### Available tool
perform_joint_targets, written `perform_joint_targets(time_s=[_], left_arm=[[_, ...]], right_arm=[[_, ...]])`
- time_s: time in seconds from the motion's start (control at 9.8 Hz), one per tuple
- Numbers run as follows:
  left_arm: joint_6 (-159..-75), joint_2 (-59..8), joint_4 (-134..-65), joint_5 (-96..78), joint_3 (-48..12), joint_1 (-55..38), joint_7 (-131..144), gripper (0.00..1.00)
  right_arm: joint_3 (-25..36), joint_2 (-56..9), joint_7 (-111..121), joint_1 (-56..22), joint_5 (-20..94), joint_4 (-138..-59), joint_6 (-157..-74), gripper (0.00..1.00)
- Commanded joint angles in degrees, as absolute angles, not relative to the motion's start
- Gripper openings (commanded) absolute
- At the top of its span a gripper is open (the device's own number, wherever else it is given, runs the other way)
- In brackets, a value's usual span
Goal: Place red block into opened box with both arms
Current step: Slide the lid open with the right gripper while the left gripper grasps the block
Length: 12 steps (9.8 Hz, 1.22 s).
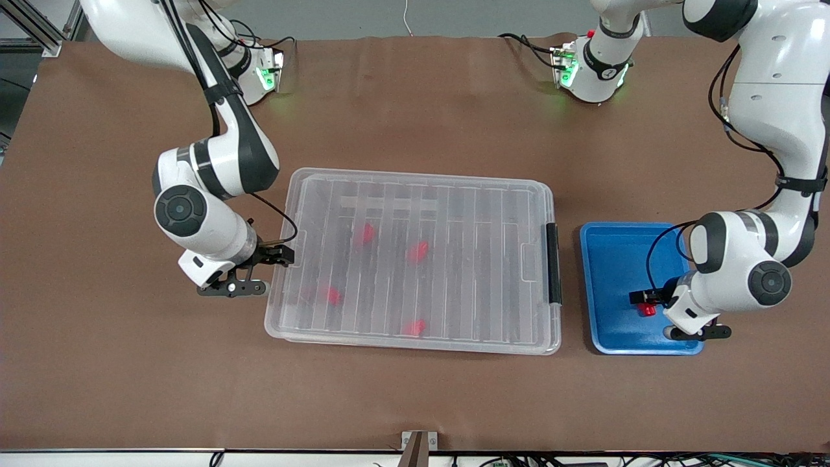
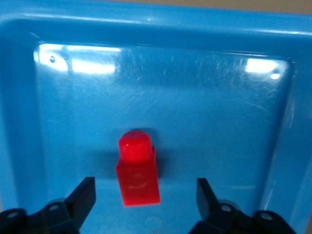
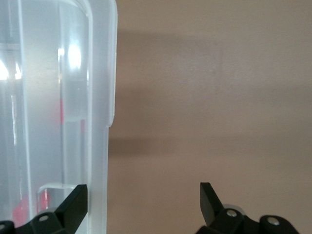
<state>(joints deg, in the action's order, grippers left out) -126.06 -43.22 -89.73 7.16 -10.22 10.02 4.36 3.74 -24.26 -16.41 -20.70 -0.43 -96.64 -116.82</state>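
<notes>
The red block [image 2: 138, 170] lies in the blue tray [image 2: 219, 122], squarish body with a round stub at one end. My left gripper [image 2: 146, 195] is low over the tray and open, one finger on each side of the block with a gap at both. In the front view the red block [image 1: 646, 310] peeks out just under the left gripper [image 1: 642, 298]. The box [image 1: 415, 259] sits mid-table with its ribbed clear lid lying flat on it. My right gripper [image 1: 280, 255] is open at the box's short end toward the right arm's end, straddling the box rim [image 3: 100, 97].
Several other small red blocks [image 1: 418, 251] show through the box lid. A black clip [image 1: 552, 263] sits on the box's short end facing the blue tray [image 1: 609, 259]. Brown table [image 1: 415, 402] surrounds both containers.
</notes>
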Motion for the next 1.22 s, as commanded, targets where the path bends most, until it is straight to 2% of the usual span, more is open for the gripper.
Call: perform_joint_targets(time_s=[0.0, 0.1, 0.2, 0.31, 0.51, 0.71, 0.92, 1.12], left_arm=[[-128.67, -46.84, -88.86, 8.00, -10.28, 9.93, 5.01, 0.61], [-128.67, -46.67, -88.86, 7.91, -10.28, 9.84, 5.36, 0.32], [-128.67, -46.23, -88.77, 7.82, -10.28, 9.84, 6.23, 0.14], [-128.41, -45.53, -88.68, 8.17, -10.37, 9.67, 7.81, 0.00], [-126.58, -43.16, -88.68, 8.26, -10.89, 9.75, 7.91, 0.00], [-120.01, -37.21, -88.86, 8.26, -12.82, 9.23, 7.74, 0.00], [-113.23, -31.14, -88.77, 8.26, -17.56, 9.06, 10.79, 0.00], [-108.48, -27.26, -88.77, 8.17, -24.92, 8.18, 22.96, 0.00]], right_arm=[[4.13, -22.59, -16.35, -17.95, -3.42, -98.53, -114.71, 1.00], [4.13, -22.24, -16.26, -16.54, -4.12, -98.53, -113.22, 1.00], [4.13, -22.15, -16.26, -14.52, -4.74, -98.44, -111.81, 1.00], [4.13, -22.15, -16.17, -13.20, -5.09, -98.44, -110.58, 1.00], [4.13, -21.97, -16.00, -10.38, -6.85, -98.00, -108.46, 1.00], [4.13, -22.06, -15.91, -8.27, -8.34, -97.82, -108.54, 1.00], [4.04, -22.06, -15.65, -6.69, -10.10, -97.82, -108.28, 1.00], [4.13, -21.97, -12.84, -5.63, -10.28, -97.39, -107.75, 1.00]])
